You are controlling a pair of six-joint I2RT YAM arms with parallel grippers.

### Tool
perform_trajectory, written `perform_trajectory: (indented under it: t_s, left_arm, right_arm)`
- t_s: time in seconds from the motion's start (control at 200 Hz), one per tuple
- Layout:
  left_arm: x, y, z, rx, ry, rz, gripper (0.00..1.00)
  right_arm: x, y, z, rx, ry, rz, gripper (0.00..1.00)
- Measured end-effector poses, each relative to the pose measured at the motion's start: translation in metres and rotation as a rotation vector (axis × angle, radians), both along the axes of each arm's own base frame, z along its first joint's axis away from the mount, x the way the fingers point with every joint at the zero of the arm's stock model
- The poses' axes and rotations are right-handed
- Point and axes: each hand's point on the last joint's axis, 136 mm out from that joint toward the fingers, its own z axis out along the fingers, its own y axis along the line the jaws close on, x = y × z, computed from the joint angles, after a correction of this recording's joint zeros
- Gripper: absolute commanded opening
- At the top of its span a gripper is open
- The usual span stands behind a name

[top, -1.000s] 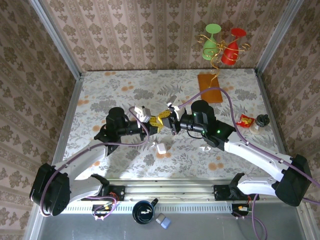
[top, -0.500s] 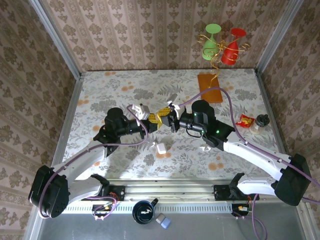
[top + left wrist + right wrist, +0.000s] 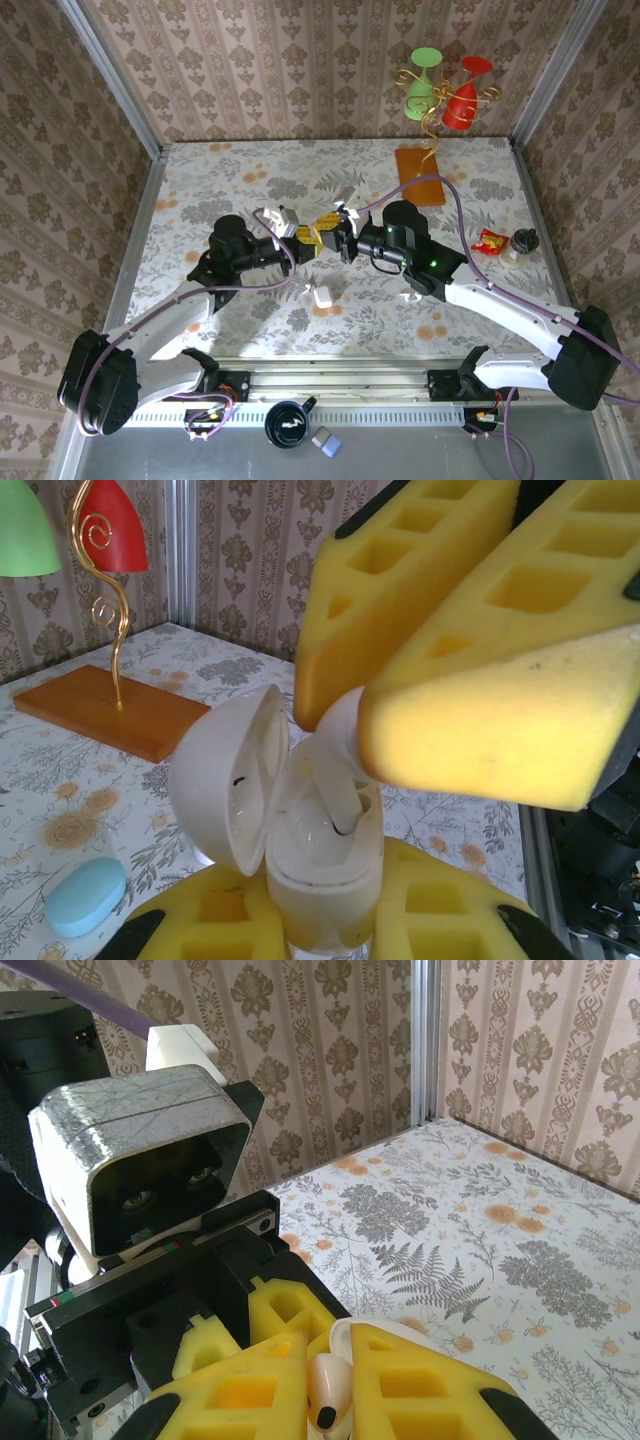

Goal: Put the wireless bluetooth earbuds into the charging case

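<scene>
Compared with one second ago, both my grippers sit a little further toward the far edge of the desk (image 3: 200, 190). They are still tip to tip above its middle.

My right gripper (image 3: 325, 1392) is closed narrow. Its yellow fingers (image 3: 410, 1385) pinch one white earbud (image 3: 335, 770) between them, with the stem pointing down. My left gripper (image 3: 325, 930) is also closed, and its fingers (image 3: 215, 915) clamp the white charging case (image 3: 325, 875) from both sides and hold it upright. The lid (image 3: 225, 780) of the case stands open, swung to the left in the left wrist view. The lower end of the earbud is inside the open body of the case, while its upper part is between my right fingers. I cannot tell if it sits fully in its place. In the right wrist view, the camera housing (image 3: 140, 1150) of my left wrist is just behind the case.

Further out, a second white case (image 3: 322, 295) lies on the desk, nearer to the near edge than the two grippers. A small white piece (image 3: 410, 297) lies beside my right arm, too small for me to say what it is. A light blue oval case (image 3: 85, 895) lies flat on the desk in the left wrist view. Near the far edge, toward the right, a wooden board (image 3: 420, 175) carries a golden spiral stand (image 3: 432, 125) with a green cup-shaped piece (image 3: 420, 85) and a red one (image 3: 465, 100). A red packet (image 3: 490, 240) and a small dark object (image 3: 525, 240) lie near the right edge.
</scene>
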Motion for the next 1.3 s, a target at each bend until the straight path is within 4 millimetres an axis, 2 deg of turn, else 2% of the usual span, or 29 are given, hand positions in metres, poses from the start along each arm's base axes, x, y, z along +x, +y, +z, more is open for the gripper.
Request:
perform_trajectory:
  t_s: [0.325, 0.565, 0.67, 0.795, 0.99, 1.145, 1.3]
  left_arm:
    - [0.005, 0.003, -0.002, 0.002, 0.004, 0.025, 0.09]
    - [0.007, 0.004, 0.000, -0.004, -0.007, 0.034, 0.09]
    - [0.009, 0.005, -0.002, -0.002, -0.003, 0.039, 0.09]
    - [0.010, 0.005, -0.002, -0.003, -0.005, 0.039, 0.09]
    - [0.010, 0.004, 0.006, -0.021, -0.038, 0.036, 0.09]
    - [0.009, 0.004, 0.009, -0.031, -0.054, 0.030, 0.09]
    - [0.003, 0.002, 0.012, -0.040, -0.072, -0.004, 0.09]
  right_arm:
    - [0.000, -0.001, -0.005, 0.000, 0.010, -0.005, 0.12]
    - [0.001, 0.001, -0.009, -0.014, 0.027, 0.001, 0.13]
    - [0.004, 0.003, -0.010, -0.024, 0.039, -0.001, 0.19]
    - [0.003, 0.002, -0.012, -0.022, 0.061, -0.008, 0.31]
    - [-0.003, -0.013, 0.003, 0.016, 0.076, -0.036, 0.52]
    - [-0.009, -0.032, 0.023, 0.070, 0.064, -0.066, 0.56]
    - [-0.006, -0.042, 0.021, 0.081, 0.086, -0.100, 0.54]
